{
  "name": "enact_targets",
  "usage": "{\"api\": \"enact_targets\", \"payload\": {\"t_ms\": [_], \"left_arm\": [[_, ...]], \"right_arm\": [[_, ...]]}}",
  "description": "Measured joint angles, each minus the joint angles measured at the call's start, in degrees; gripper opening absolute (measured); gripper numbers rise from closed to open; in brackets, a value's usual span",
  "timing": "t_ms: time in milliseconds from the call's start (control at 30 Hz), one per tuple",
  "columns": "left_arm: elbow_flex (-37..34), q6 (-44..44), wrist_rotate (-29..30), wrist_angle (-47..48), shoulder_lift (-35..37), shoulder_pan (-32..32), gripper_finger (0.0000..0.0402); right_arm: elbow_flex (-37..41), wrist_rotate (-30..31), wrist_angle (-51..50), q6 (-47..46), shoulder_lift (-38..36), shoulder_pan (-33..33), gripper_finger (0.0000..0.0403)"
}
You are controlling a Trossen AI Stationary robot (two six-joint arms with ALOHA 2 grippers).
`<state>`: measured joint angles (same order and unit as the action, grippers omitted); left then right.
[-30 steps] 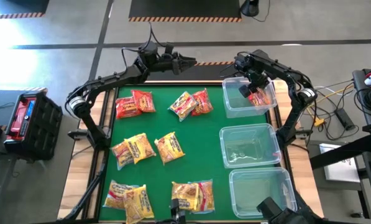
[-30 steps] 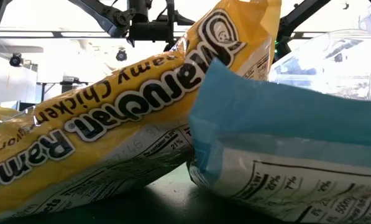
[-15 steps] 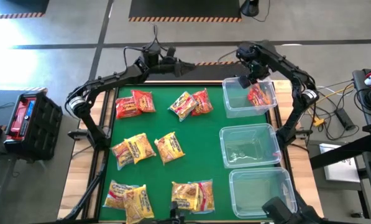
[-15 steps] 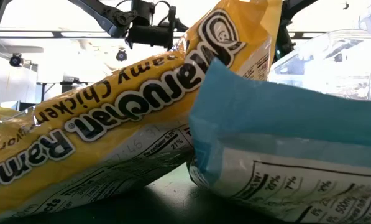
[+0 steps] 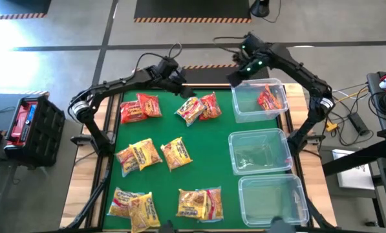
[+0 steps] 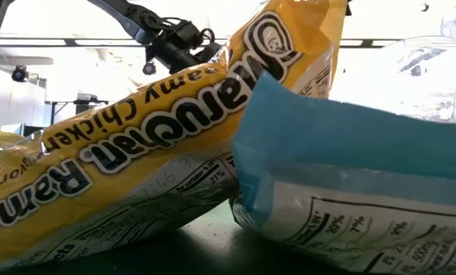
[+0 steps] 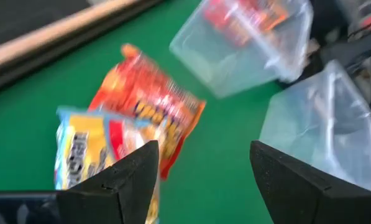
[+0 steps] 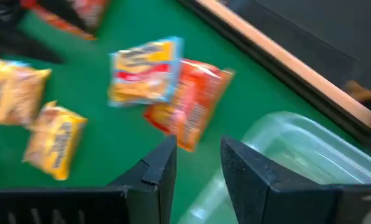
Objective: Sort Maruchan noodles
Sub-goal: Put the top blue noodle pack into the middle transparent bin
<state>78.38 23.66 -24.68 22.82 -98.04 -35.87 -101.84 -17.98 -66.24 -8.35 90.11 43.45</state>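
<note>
The right gripper (image 5: 235, 76) hangs over the far edge of the worktop, just beside the far bin's (image 5: 246, 109) corner; its wrist view shows its fingers (image 8: 151, 168) parted with nothing between them. The left gripper (image 5: 180, 90) is also released and empty, held above the green mat (image 5: 167, 129) near the far edge, close to a pair of overlapping packets — 1 yellow with blue trim (image 5: 189, 109), 1 red (image 5: 210, 106). A red packet (image 5: 270, 98) lies inside the far bin at the far right corner. 2 more red packets (image 5: 139, 107) sit near the far left corner — 3 yellow ones (image 5: 155, 154) at mid-table. 4 further yellow packets (image 5: 132, 205) lie along the near edge.
</note>
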Motion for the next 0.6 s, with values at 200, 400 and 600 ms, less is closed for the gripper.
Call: {"api": "enact_targets", "payload": {"t_ms": [200, 400, 600], "left_arm": [[-4.8, -0.9, 0.2, 2.0, 0.0, 0.6, 0.0236], [-14.3, 1.6, 0.2, -6.4, 0.0, 0.6, 0.0236], [-21.8, 6.1, 4.2, -21.4, 0.0, -0.5, 0.0236]], "right_arm": [[0.2, 0.0, 3.8, 0.5, 1.0, -9.0, 0.0102], [2.7, 3.0, 11.1, 0.1, 1.1, -14.8, 0.0093], [9.8, 12.0, 20.5, -8.4, 1.2, -17.9, 0.0085]]}}
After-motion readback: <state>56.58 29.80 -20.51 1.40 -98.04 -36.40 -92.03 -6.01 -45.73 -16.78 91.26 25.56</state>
